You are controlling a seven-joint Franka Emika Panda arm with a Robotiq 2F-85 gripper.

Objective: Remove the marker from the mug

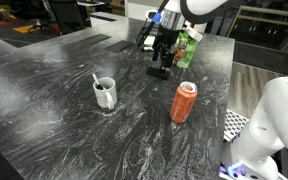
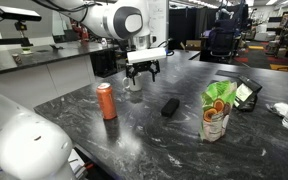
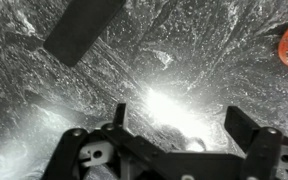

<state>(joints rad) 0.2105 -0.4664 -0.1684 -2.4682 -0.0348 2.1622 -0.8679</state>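
the marker point(image 1: 106, 90) shows as a dark shape inside the white mug point(image 1: 104, 100), beside a thin white stick point(image 1: 97, 79), on the marbled table point(image 1: 44, 125). well apart, the gripper point(image 1: 161, 58) hangs over bare table beside a black block point(image 1: 159, 72), jaws spread and empty. an orange can point(image 1: 184, 102) stands near.

table point(image 1: 54, 135): glossy marbled stone | mug point(image 1: 104, 94): smooth white glaze | can point(image 1: 184, 103): shiny metal | block point(image 3: 84, 30): matt black
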